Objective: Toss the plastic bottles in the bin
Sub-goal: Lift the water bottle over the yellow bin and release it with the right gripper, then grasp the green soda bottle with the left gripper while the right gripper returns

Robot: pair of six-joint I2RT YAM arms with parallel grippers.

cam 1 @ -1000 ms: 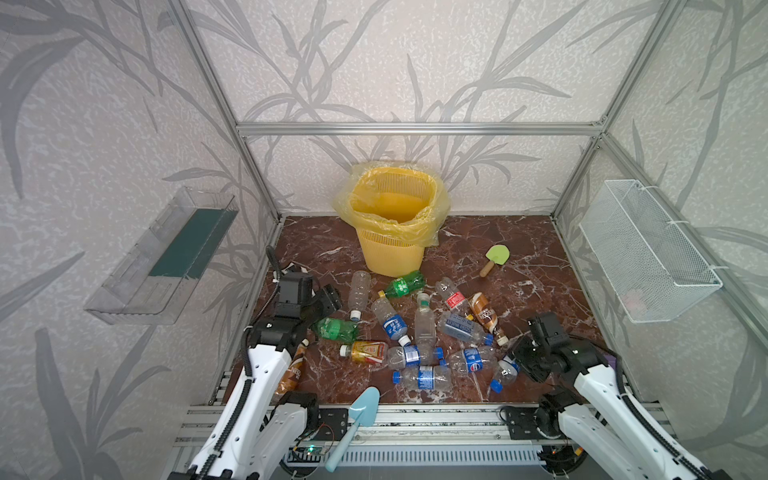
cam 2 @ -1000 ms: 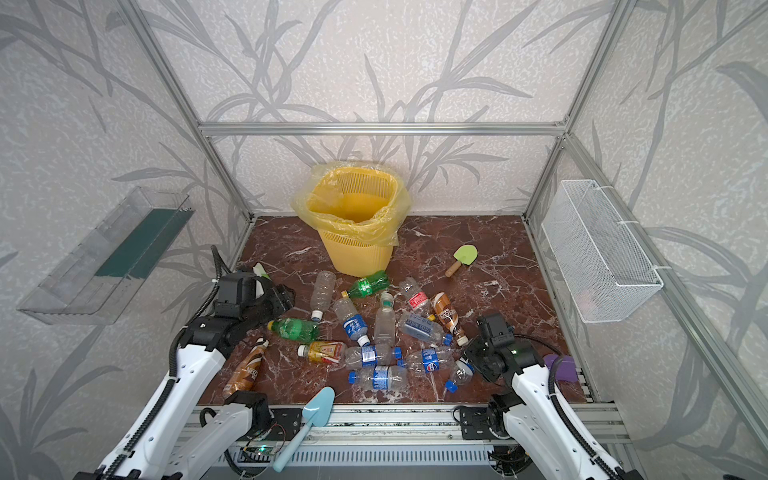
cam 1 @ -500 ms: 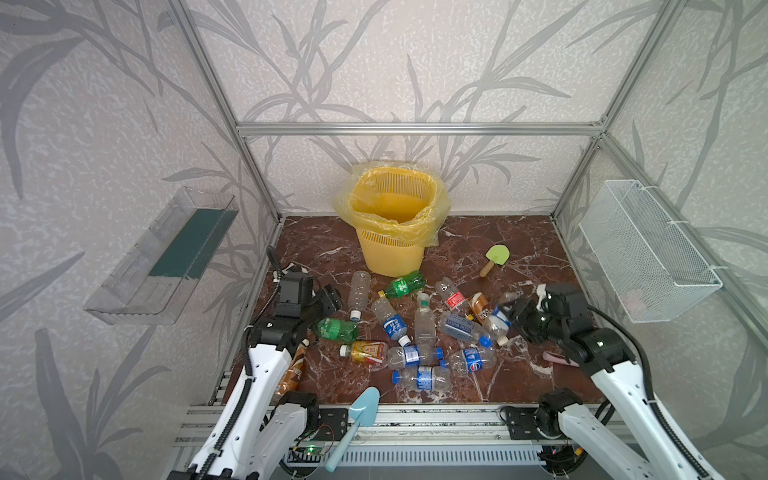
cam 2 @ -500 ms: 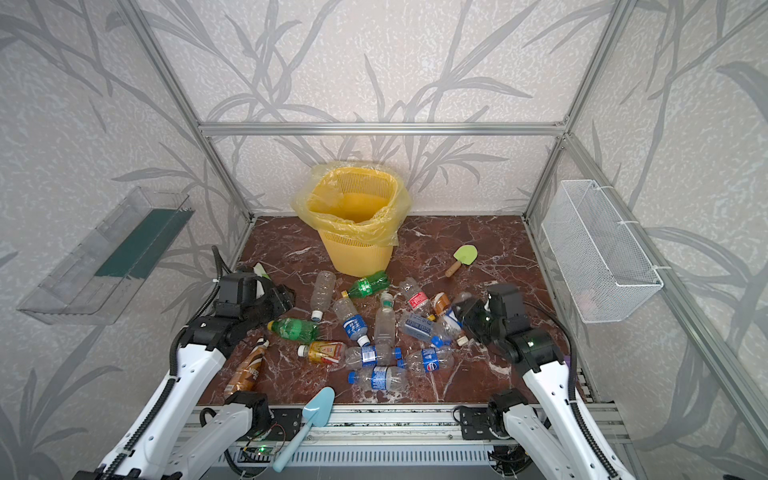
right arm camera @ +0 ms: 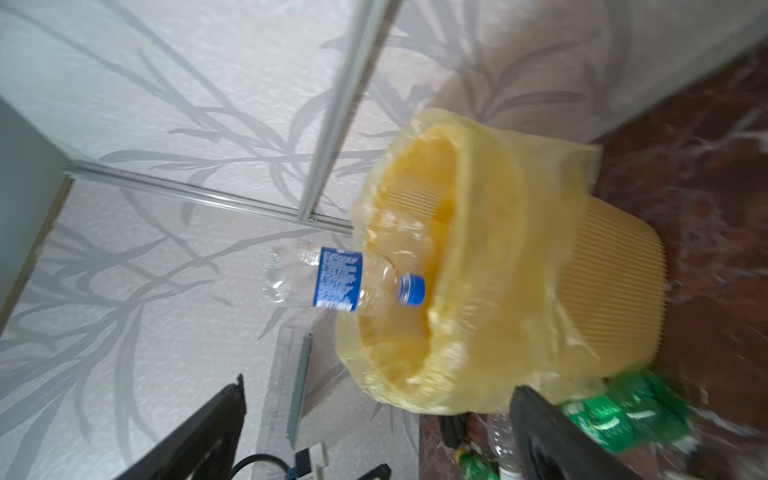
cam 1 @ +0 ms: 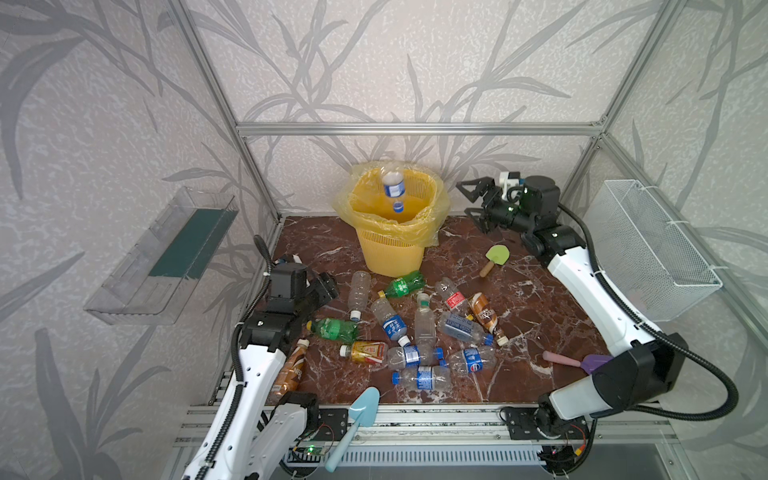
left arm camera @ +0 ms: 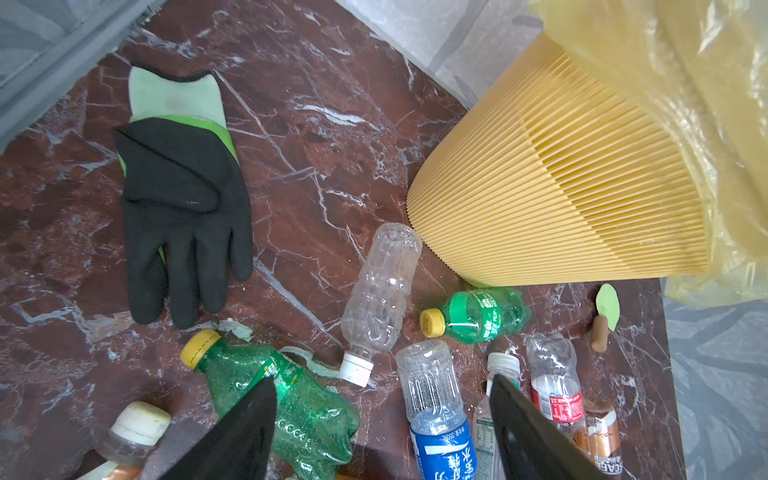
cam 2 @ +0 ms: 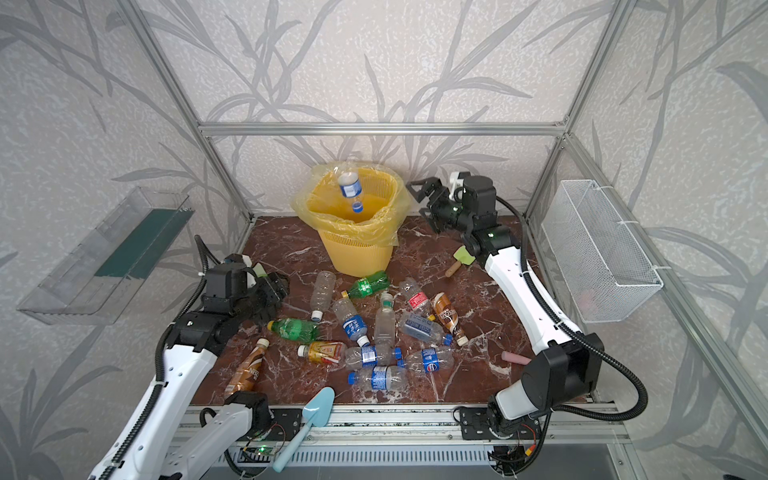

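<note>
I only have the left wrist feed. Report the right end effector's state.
Observer: Right end effector is open and empty, raised beside the bin rim.
Operator: Tell me whether any bottle is heading in.
Observer: A clear blue-labelled bottle is airborne over the bin's mouth, cap-first.
Operator: Name something behind my camera.
Observer: A light-blue toy shovel lies across the front rail.
</note>
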